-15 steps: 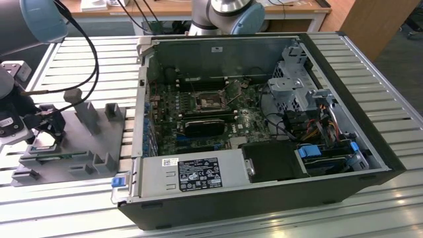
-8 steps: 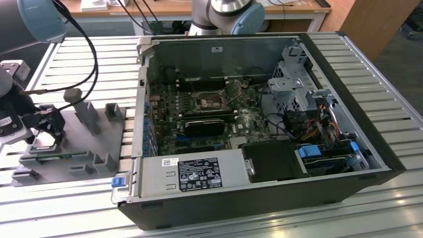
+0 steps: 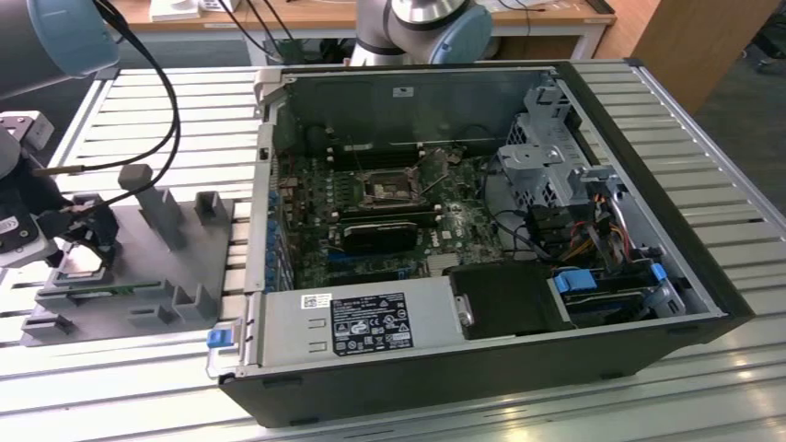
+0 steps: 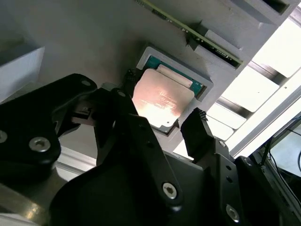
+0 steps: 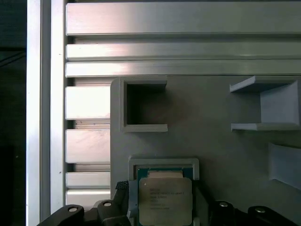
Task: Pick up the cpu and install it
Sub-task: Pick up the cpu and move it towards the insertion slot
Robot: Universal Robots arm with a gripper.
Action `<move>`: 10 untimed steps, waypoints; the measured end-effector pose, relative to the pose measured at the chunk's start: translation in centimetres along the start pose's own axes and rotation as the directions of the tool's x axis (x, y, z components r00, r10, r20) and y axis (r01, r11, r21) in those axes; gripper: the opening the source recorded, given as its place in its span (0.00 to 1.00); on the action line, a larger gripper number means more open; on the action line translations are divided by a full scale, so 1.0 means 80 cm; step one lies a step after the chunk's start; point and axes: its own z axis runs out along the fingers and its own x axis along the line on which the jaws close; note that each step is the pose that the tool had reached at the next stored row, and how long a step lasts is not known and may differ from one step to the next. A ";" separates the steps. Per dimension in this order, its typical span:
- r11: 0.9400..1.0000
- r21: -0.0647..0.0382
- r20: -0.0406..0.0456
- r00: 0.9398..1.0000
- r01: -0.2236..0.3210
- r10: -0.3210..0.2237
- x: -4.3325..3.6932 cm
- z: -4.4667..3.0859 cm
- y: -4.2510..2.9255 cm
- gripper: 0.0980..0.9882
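Pincer (image 3: 76, 241) is seen at the exterior view's left, hung low over the grey tray (image 3: 197, 269), which lies on the slatted metal bench (image 3: 123, 382). Black cables (image 3: 166, 101) are looped down toward the arm. Grey upright posts (image 3: 160, 210) are noted on the tray.

The cpu (image 4: 160, 96) is seated flat in a shallow square pocket of the tray, silvery plate upward, with a green edge showing beyond the plate in both wrist views. The pincer is spread: its black fingers (image 4: 197, 134) are placed one at each side of the cpu, close to its edges. Contact cannot be determined. The chip is not lifted. A narrow green board (image 4: 197, 35) is stood on edge in a slot just beside the pocket.

Toward the middle, an open computer case (image 3: 516, 368) is laid on its side near the tray. Inside, the motherboard (image 3: 473, 230) is exposed. The square metal-framed socket (image 3: 387, 184) is noted near its centre, with a long black module (image 3: 387, 232) just in front of it. A silver power supply (image 3: 356, 322) is fitted along the near wall.

Toward the exterior view's right, a metal drive cage (image 3: 540, 138) and a bundle of coloured wires (image 3: 602, 226) are recorded. Cpu and socket are well apart.
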 end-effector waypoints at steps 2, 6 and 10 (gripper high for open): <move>1.000 0.000 0.000 1.000 0.000 0.000 0.000 0.0004 0.0000 0.65; 1.000 0.000 0.000 1.000 0.000 0.000 0.000 0.0005 0.0001 0.56; 1.000 0.000 0.000 1.000 0.000 0.000 -0.001 -0.0007 0.0001 0.50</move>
